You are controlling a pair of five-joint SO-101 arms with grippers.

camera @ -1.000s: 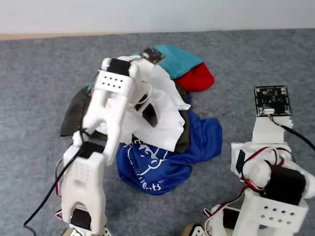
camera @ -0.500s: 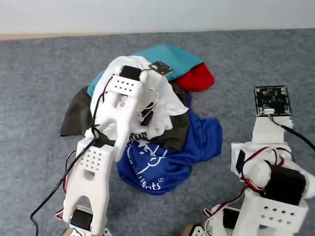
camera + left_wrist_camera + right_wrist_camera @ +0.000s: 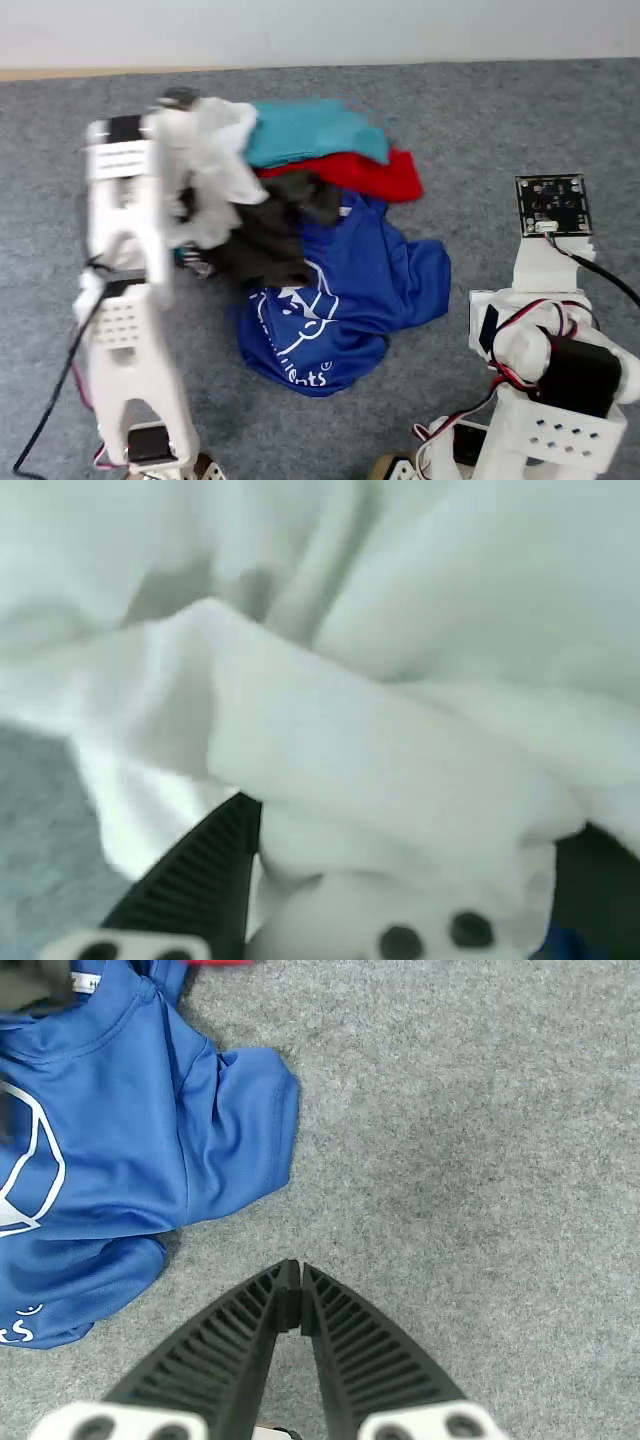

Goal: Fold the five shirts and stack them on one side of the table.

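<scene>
A white shirt (image 3: 210,160) hangs bunched at the left end of the pile, with my left gripper (image 3: 186,208) shut on it; in the left wrist view its cloth (image 3: 400,680) drapes over the black finger (image 3: 205,865). Beside it lie a teal shirt (image 3: 310,130), a red shirt (image 3: 370,175), a dark grey shirt (image 3: 265,235) and a blue printed shirt (image 3: 345,295). My right gripper (image 3: 300,1295) is shut and holds nothing, over bare carpet beside the blue shirt's sleeve (image 3: 235,1130). The right arm (image 3: 545,330) stands at the front right.
Grey carpet (image 3: 520,120) covers the table. Open carpet lies to the right of the pile and along the far left. A pale wall edge (image 3: 320,40) runs along the back.
The left arm has swung left, dragging the white shirt off the pile's middle. The dark grey shirt shifted with it, and the teal, red and blue shirts are more exposed. The right arm stayed still.
</scene>
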